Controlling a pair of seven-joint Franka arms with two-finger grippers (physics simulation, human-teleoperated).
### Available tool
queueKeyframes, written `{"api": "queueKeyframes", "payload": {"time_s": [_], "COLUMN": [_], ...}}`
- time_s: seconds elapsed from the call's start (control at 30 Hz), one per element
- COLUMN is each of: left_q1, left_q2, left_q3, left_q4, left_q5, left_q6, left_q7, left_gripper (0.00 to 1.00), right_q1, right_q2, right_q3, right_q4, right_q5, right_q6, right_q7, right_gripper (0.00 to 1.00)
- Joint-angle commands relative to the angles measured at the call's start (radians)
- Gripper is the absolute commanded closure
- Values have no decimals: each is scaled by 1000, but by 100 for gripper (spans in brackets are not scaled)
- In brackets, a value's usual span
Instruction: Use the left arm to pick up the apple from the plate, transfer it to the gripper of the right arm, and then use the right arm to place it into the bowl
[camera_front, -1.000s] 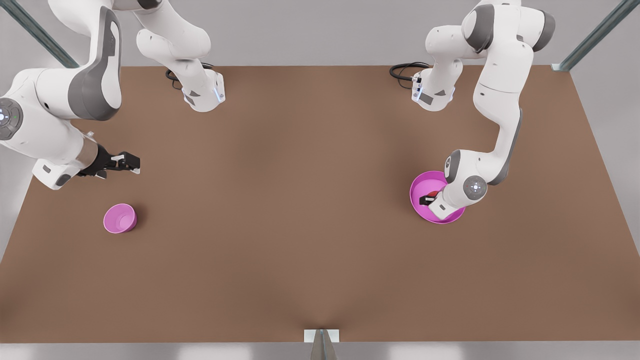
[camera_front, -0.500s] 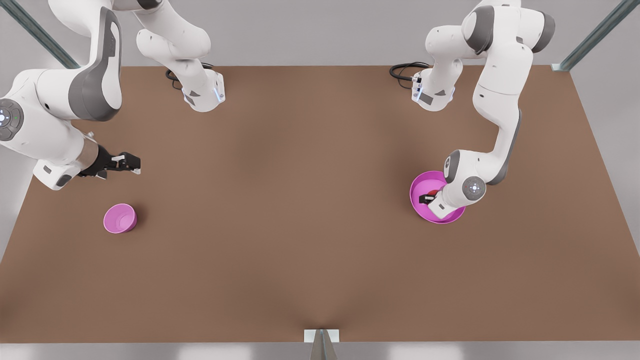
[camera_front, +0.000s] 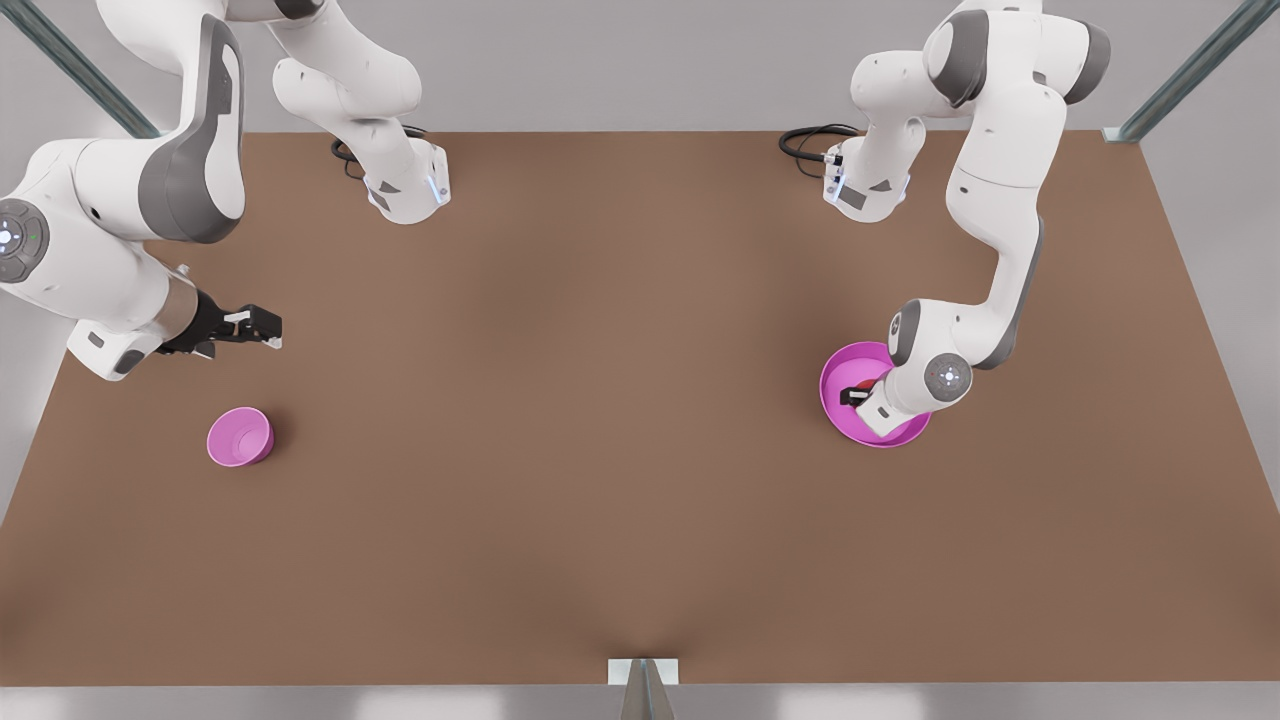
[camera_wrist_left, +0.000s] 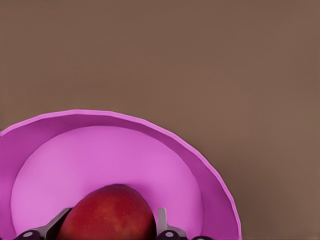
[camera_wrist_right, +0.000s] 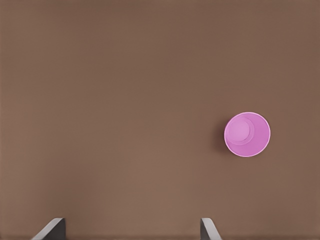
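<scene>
The left tool (camera_front: 852, 397) is down inside the magenta plate (camera_front: 838, 415) at the front view's right, its fingers (camera_wrist_left: 163, 225) flanking the red apple (camera_wrist_left: 107, 217) on both sides. From the wrist view the pads look to be against the fruit or very nearly so; whether they have actually clamped it cannot be told. The apple sits on the plate floor, near the middle.

The right tool (camera_front: 262, 327) hovers over the tabletop (camera_front: 600, 400) at the front view's left, fingers apart, waiting, with the small pink bowl (camera_front: 240, 437) near it and well apart from the plate.

The likely trouble lies in the grip. A round, smooth apple held only across its widest part could squirt out or roll across the plate if the fingers close off-centre. If they sit too low, they may scrape the plate and drag or tip it on the lift. A shallow hold would also leave little bare fruit for the right tool to take at the handover.
</scene>
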Motion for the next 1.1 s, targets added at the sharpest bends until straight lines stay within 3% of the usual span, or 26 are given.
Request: {"api": "queueKeyframes", "payload": {"time_s": [0.0,0.6,0.83,0.93,1.07], "left_q1": [1,5,-10,-42,-44], "left_q2": [-1,-53,-90,-35,47], "left_q3": [0,0,-8,-55,-186], "left_q4": [0,17,203,365,549], "left_q5": [2,-20,-133,-135,-316], "left_q6": [-8,-70,-206,-323,-360], "left_q7": [-4,-13,-22,-132,-200], "left_gripper": [14,21,22,22,22], "right_q1": [0,0,60,83,-15], "right_q2": [-1,1,53,165,387], "right_q3": [0,0,0,1,0], "right_q4": [1,-1,14,94,114], "right_q5": [1,1,10,69,611], "right_q6": [0,0,33,73,73], "right_q7": [0,0,-15,-296,-1099], "right_gripper": [0,0,0,0,0]}}
